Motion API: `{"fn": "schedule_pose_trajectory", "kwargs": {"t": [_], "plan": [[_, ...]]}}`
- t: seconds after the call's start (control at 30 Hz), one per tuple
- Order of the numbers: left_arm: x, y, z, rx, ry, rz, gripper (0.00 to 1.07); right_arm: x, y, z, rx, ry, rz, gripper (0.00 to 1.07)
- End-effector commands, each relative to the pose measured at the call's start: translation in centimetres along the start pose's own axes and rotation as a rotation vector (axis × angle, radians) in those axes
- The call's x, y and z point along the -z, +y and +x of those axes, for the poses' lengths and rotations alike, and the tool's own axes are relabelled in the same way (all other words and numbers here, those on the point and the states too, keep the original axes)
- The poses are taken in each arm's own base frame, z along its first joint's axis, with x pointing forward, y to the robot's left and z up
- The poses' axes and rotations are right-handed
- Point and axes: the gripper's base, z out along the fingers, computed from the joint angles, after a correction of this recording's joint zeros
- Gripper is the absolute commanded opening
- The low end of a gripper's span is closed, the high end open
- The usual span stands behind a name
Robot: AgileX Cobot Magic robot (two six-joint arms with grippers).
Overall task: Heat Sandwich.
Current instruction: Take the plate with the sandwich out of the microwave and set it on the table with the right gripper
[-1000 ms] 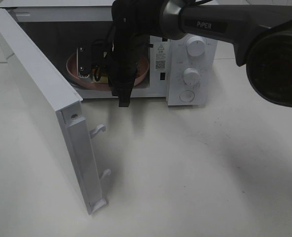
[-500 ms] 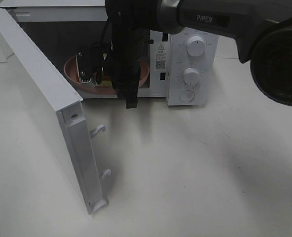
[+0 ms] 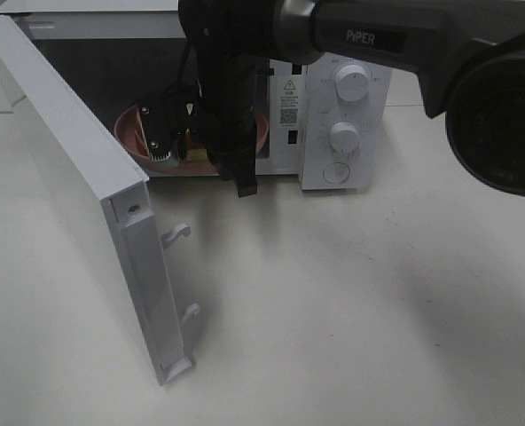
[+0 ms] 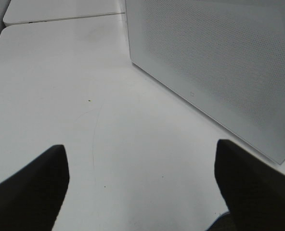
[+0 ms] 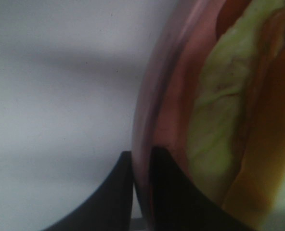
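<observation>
"PiPER" reads in pale letters along the dark arm (image 3: 395,40) crossing the top of the exterior high view. On the microwave (image 3: 344,124) front sits a small sticker (image 3: 288,87) with a warning triangle and a QR code (image 3: 287,115) just beneath it; its fine print stays too small to read.

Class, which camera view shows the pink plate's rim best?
The right wrist view: the pink plate fills the right half of the frame, its rim pinched between the right gripper fingers. The exterior high view shows the plate partly hidden behind the arm. The left wrist view shows none of it.
</observation>
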Motion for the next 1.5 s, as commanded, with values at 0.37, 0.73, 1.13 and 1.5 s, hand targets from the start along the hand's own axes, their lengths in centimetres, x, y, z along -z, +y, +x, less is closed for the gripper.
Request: {"fn": "schedule_pose_trajectory", "kwargs": {"t": [0.37, 0.73, 1.13, 1.5], "plan": [[0.2, -0.1, 0.0, -0.008, -0.027, 0.015, 0.76, 1.7, 0.5, -0.3, 0.069, 0.042, -0.014, 0.00], [0.2, -0.1, 0.1, -0.004, -0.026, 0.012, 0.76, 4.5, 2.0, -1.5, 0.113, 0.030, -0.006, 0.00], [0.2, -0.1, 0.1, -0.004, -0.026, 0.012, 0.76, 8.6, 4.1, -3.0, 0.150, -0.007, 0.069, 0.00], [0.2, -0.1, 0.1, -0.004, -0.026, 0.012, 0.76, 10.6, 7.1, -3.4, 0.214, -0.026, 0.083, 0.00]]}}
